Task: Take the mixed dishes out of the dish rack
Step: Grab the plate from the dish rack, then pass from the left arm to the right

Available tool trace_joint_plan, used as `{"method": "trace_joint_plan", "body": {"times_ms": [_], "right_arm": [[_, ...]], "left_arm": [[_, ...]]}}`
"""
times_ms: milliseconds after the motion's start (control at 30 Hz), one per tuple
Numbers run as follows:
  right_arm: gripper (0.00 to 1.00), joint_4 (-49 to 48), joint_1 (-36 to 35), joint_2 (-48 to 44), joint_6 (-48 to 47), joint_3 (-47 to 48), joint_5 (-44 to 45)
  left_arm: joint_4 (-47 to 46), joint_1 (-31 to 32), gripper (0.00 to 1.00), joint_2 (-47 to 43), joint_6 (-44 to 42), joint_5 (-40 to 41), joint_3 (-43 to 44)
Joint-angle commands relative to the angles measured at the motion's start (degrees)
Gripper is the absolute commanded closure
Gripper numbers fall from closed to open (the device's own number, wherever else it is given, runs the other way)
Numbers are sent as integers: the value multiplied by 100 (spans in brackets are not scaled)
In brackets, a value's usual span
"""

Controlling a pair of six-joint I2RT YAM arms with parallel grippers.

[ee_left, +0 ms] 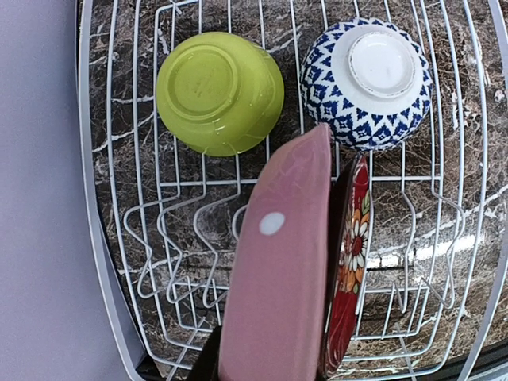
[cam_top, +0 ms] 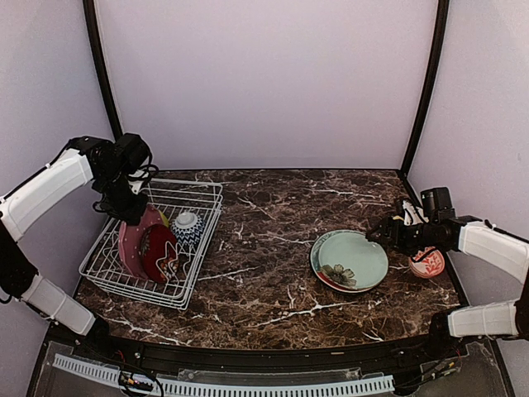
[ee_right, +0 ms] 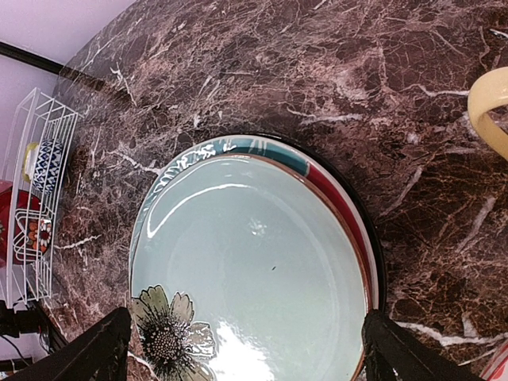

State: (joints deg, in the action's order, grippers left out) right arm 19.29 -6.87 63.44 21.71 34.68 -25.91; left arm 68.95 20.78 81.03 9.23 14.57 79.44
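Observation:
The white wire dish rack (cam_top: 204,195) stands at the left. Upright in it are a pink plate (cam_top: 130,241) (ee_left: 282,270) and, right beside it, a dark red floral plate (cam_top: 160,252) (ee_left: 349,270). My left gripper (cam_top: 131,208) (ee_left: 270,367) is shut on the pink plate's top rim. A lime-green bowl (ee_left: 218,91) and a blue-white bowl (cam_top: 188,227) (ee_left: 367,83) lie upside down at the rack's far end. On the table, a pale green plate (cam_top: 355,258) (ee_right: 254,270) lies on a red-teal plate (ee_right: 337,194). My right gripper (cam_top: 378,235) (ee_right: 242,353) hangs open over that stack.
A red-white patterned bowl (cam_top: 428,264) sits by the right arm near the table's right edge. A pale yellow mug (ee_right: 490,107) stands just beyond the plate stack. The enclosure's wall is close on the rack's left side (ee_left: 40,238).

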Motion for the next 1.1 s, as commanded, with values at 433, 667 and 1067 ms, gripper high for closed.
{"method": "trace_joint_plan", "body": {"times_ms": [433, 667, 1067], "right_arm": [[1, -22, -46, -33, -9, 142, -30], [1, 121, -63, -118, 24, 232, 34], [1, 35, -321, -362, 340, 346, -32]], "left_arm": [[1086, -56, 99, -410, -190, 1341, 1706], [416, -56, 99, -919, -337, 625, 2138], [-3138, -56, 99, -2137, 463, -2445, 271]]}}
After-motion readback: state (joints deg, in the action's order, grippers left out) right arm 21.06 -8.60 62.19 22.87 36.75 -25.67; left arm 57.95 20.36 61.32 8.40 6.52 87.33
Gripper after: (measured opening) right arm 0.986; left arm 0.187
